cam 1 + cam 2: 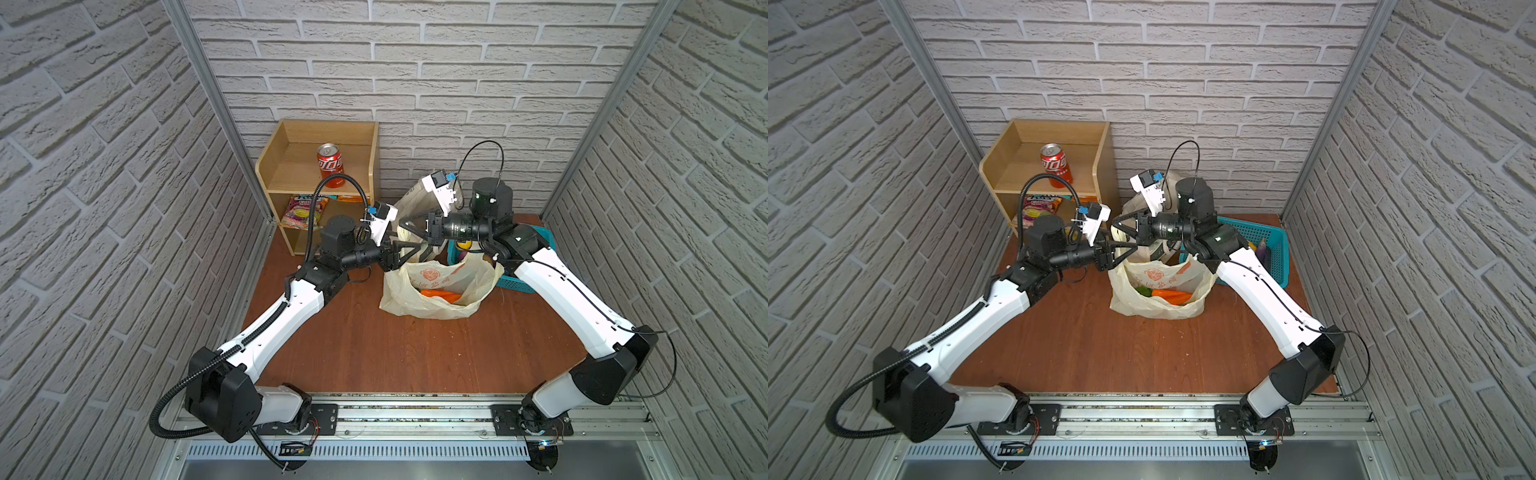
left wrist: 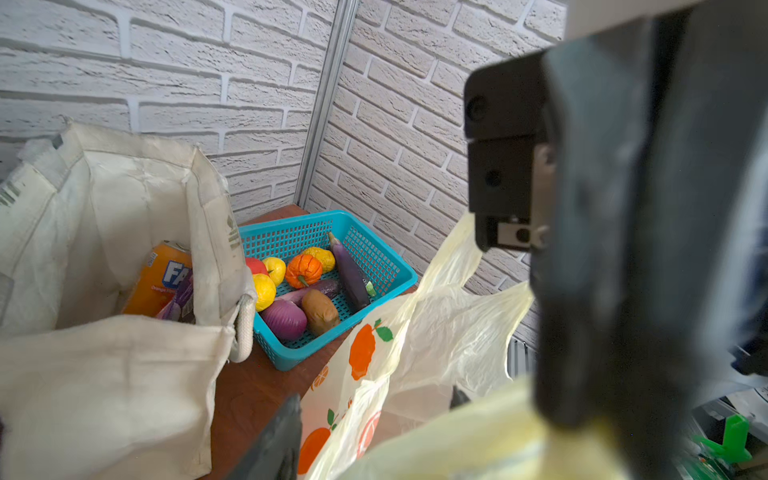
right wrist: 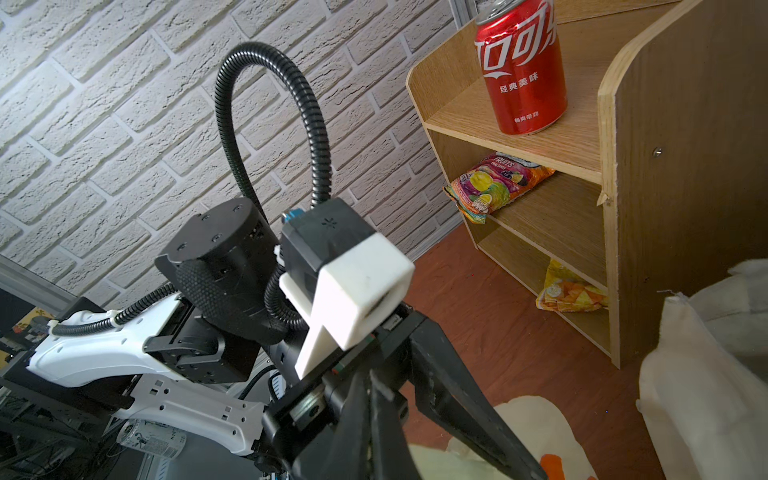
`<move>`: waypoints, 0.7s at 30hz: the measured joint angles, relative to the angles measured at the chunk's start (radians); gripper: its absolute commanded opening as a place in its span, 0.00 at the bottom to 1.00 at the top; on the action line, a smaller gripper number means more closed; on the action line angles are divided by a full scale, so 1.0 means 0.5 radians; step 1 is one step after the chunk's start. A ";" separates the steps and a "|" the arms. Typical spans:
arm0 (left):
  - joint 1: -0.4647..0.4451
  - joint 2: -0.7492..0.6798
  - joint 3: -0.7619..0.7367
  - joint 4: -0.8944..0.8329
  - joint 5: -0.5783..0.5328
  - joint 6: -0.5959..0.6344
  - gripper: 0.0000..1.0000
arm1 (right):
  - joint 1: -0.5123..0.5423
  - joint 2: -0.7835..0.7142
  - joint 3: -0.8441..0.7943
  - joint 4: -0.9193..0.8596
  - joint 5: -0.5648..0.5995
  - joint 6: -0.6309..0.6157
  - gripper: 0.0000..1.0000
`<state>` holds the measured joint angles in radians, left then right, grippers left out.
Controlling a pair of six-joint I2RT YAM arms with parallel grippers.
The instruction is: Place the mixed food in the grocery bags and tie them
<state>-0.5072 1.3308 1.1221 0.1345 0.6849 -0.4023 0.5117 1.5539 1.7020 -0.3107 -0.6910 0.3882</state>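
Brick walls (image 1: 415, 62) surround reddish tabletop (image 1: 374, 353); left tool (image 1: 419, 250) gapes at plastic bag (image 1: 440, 286), right tool (image 1: 401, 227) clenched.

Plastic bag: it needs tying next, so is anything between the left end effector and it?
Nothing visible does: the left end effector, jaws open, sits right at the top edge of the plastic bag.
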 measured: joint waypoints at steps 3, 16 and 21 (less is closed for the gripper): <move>0.000 -0.001 -0.130 0.082 -0.006 -0.043 0.51 | -0.008 -0.005 -0.018 0.024 0.014 0.011 0.05; 0.037 -0.066 -0.328 0.300 -0.002 -0.240 0.79 | -0.038 -0.050 -0.101 0.098 0.038 0.057 0.05; 0.052 -0.081 -0.266 0.323 0.060 -0.272 0.81 | -0.040 -0.063 -0.129 0.119 0.040 0.071 0.06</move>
<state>-0.4812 1.2903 0.9890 0.2962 0.7151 -0.5385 0.4919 1.5227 1.6375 -0.2512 -0.6708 0.4236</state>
